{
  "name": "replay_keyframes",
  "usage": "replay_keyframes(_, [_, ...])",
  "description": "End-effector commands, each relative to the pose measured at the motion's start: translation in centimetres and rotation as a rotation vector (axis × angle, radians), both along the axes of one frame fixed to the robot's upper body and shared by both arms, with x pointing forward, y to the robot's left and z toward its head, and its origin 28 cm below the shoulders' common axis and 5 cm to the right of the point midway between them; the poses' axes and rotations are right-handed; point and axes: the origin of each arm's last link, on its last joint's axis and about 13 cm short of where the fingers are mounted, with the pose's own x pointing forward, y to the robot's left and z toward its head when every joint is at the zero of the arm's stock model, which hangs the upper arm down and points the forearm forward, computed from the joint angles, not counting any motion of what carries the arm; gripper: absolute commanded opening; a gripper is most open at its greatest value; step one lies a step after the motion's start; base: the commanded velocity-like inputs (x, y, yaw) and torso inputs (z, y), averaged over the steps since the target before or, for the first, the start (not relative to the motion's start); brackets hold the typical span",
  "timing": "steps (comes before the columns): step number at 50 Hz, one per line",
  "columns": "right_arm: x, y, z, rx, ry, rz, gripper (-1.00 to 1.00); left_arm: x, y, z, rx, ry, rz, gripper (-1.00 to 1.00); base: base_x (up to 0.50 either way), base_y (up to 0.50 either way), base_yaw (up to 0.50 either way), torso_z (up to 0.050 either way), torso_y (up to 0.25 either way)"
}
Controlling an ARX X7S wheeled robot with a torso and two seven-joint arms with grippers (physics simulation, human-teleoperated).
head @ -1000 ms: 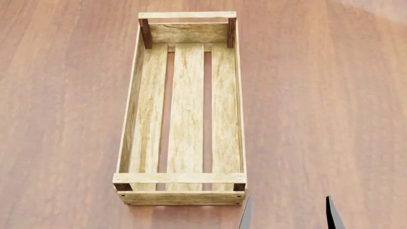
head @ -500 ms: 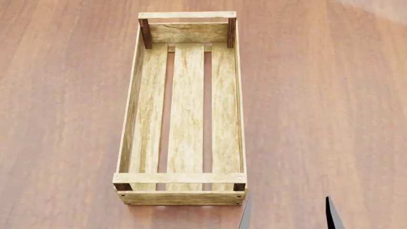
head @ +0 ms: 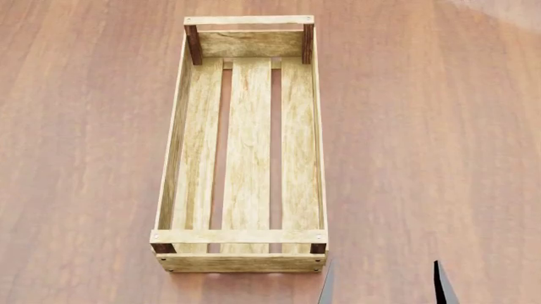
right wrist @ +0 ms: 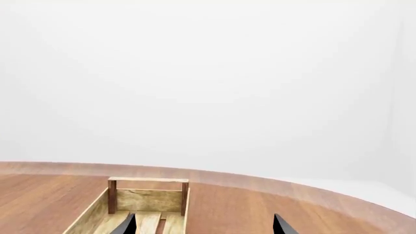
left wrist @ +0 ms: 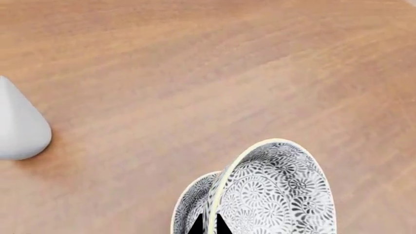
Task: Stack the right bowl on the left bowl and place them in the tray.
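In the left wrist view one grey-and-white patterned bowl is held tilted above the other, which stands on the wooden tabletop. My left gripper (left wrist: 209, 227) is shut on the cream rim of the upper bowl, one dark fingertip on each side. Which is the right bowl and which the left bowl I cannot tell. The tray (head: 241, 235) lies lengthwise on the table in the head view, with nothing in it. My right gripper (head: 382, 288) stands open just right of the tray's near corner, holding nothing. The right wrist view shows the tray's far end (right wrist: 148, 200).
A white rounded object (left wrist: 19, 126) rests on the brown wooden table (head: 422, 158) near the bowls in the left wrist view. The table's curved far edge (right wrist: 312, 192) shows beyond the tray, with white background behind it.
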Motion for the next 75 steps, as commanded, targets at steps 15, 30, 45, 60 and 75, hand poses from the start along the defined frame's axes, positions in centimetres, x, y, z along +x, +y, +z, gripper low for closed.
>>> replay_keyframes(15, [0.1,0.0,0.1,-0.015,-0.018,-0.002,1.0,0.3,0.1,-1.1,0.018,-0.019,-0.03,-1.0,0.0,0.0,0.0,0.0,0.0])
replay_keyframes(30, [0.1,0.1,0.1,-0.016,-0.015,-0.001,1.0,0.2,0.1,-0.7,0.138,-0.005,-0.009,1.0,0.0,0.0,0.0,0.0,0.0])
replay_keyframes(45, [0.1,0.1,0.1,-0.018,-0.016,-0.002,1.0,-0.1,0.5,-1.0,0.128,-0.019,-0.021,1.0,0.0,0.0,0.0,0.0,0.0])
replay_keyframes(60, [0.1,0.1,0.1,-0.019,-0.015,-0.003,1.0,-1.0,0.6,0.2,0.166,-0.1,-0.041,1.0,0.0,0.0,0.0,0.0,0.0])
replay_keyframes(75, [0.1,0.1,0.1,-0.02,-0.012,-0.001,1.0,-2.2,1.3,0.8,0.149,-0.22,-0.045,1.0,0.0,0.0,0.0,0.0,0.0])
